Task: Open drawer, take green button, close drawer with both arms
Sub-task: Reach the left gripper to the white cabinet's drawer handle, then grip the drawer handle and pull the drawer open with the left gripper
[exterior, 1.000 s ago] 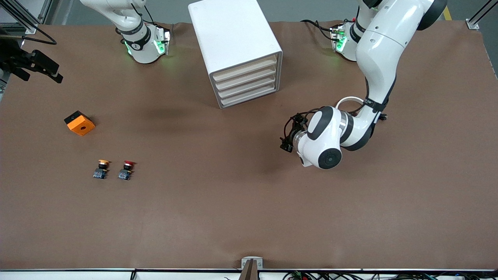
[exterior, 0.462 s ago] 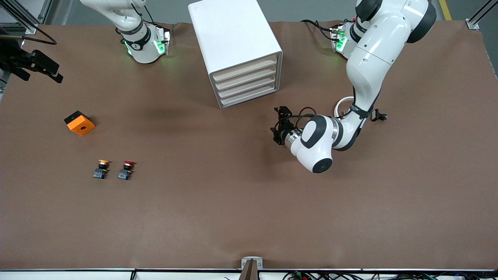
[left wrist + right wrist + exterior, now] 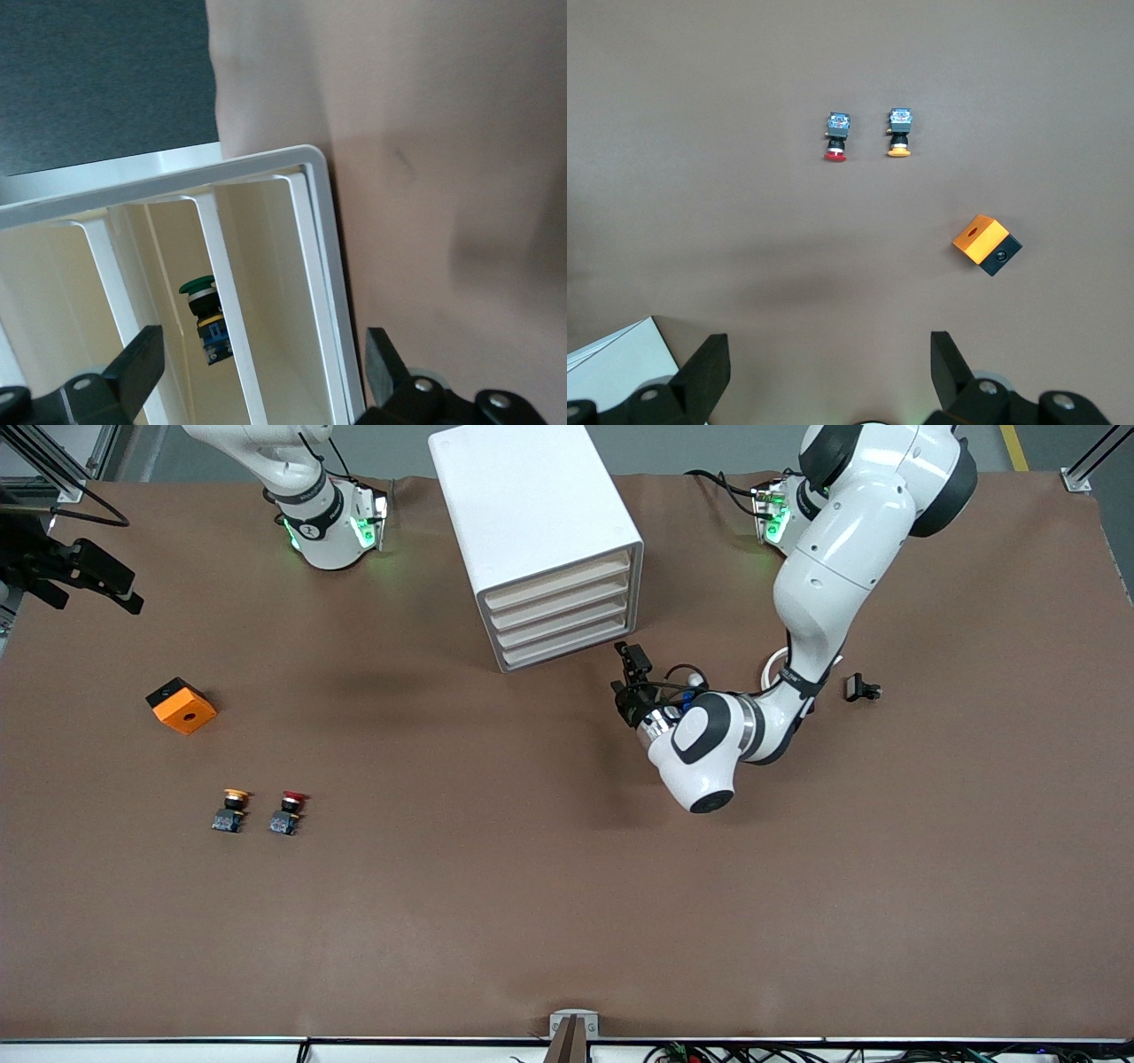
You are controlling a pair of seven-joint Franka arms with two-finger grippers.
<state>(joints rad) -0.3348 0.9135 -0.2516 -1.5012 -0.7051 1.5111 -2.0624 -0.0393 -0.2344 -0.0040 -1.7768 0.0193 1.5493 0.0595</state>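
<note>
The left gripper (image 3: 625,676), jaws wide and empty, hovers just in front of the white four-drawer cabinet (image 3: 532,522), facing its cream lower drawer (image 3: 567,646). The green-capped push button (image 3: 206,316) sits inside. The right gripper (image 3: 824,372), also wide, waits high above the brown table (image 3: 496,886).

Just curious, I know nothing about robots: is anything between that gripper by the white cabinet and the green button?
Yes. The green button sits inside the cabinet, in a drawer not yet pulled out. That shut drawer keeps it from the open left gripper, in front of the cabinet.
</note>
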